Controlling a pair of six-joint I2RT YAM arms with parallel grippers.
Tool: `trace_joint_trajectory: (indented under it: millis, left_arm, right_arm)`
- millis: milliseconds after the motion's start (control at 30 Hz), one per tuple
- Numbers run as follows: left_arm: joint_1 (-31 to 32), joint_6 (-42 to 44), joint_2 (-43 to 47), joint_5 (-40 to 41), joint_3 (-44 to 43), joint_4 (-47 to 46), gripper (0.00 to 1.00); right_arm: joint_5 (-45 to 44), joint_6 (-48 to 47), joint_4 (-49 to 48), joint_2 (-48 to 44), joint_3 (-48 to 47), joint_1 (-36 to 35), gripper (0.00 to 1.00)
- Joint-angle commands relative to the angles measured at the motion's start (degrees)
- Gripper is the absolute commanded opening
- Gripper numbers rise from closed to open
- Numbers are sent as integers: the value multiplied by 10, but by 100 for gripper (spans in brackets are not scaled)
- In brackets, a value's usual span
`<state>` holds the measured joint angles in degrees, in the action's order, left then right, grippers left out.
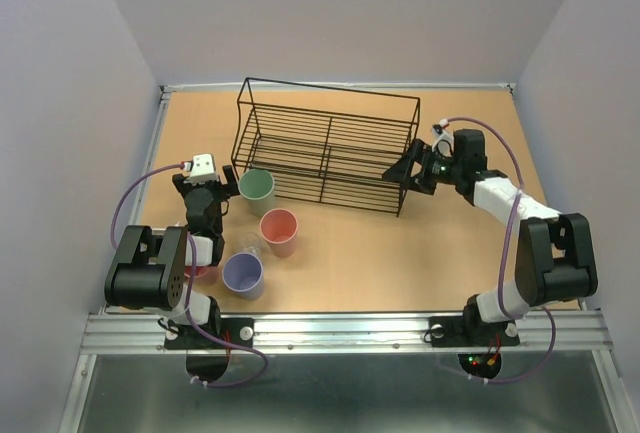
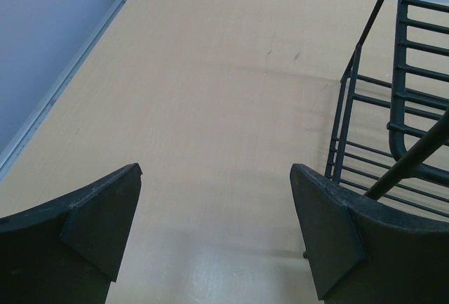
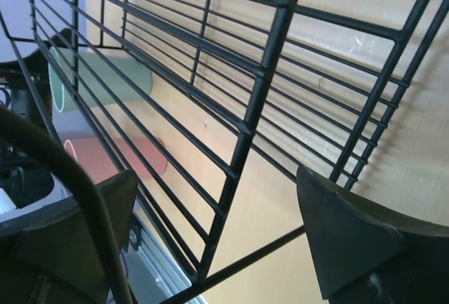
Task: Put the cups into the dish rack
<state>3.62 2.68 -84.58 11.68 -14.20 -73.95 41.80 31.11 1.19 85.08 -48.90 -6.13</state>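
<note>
The black wire dish rack [image 1: 330,143] stands at the back middle and holds no cups. A sage green cup [image 1: 257,186] stands upright by its front left corner, with a salmon cup [image 1: 279,230] and a lavender cup [image 1: 243,273] nearer. A small clear cup [image 1: 251,251] seems to sit between those two. Another pink cup [image 1: 198,271] is partly hidden by the left arm. My left gripper [image 1: 215,181] is open and empty, just left of the green cup; its wrist view shows bare table between the fingers [image 2: 105,213]. My right gripper [image 1: 403,171] is open with the rack's near right corner wire [image 3: 242,156] between its jaws.
The right wrist view looks through the rack to the green cup [image 3: 105,79] and the salmon cup [image 3: 119,160]. The rack's left end [image 2: 407,72] is close on the right in the left wrist view. Grey walls enclose the table; a metal rail [image 1: 340,328] runs along the front.
</note>
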Motion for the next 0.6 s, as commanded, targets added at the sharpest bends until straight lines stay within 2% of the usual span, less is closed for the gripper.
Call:
trace_joint_trajectory:
  millis: [0,100,233,400,567]
  left_arm:
    - [-4,2,13,5,3,-143,99]
    - [-4,3,13,6,4,-143,99]
    - [-4,3,12,6,4,-143,99]
    - [-4,3,13,6,3,-143,99]
    - [-4,3,12,6,3,-143,99]
  right_arm:
    - [-4,-40,81,10,-70,-6,100]
    - [-30,-55,120,11,-105,-5,100]
    - [-155,-84,215,-10,-153,-6,100]
    - [-259,-98,290,-49,-166,-6,100]
    - [-317,-75,319,-98,-152,-5,100]
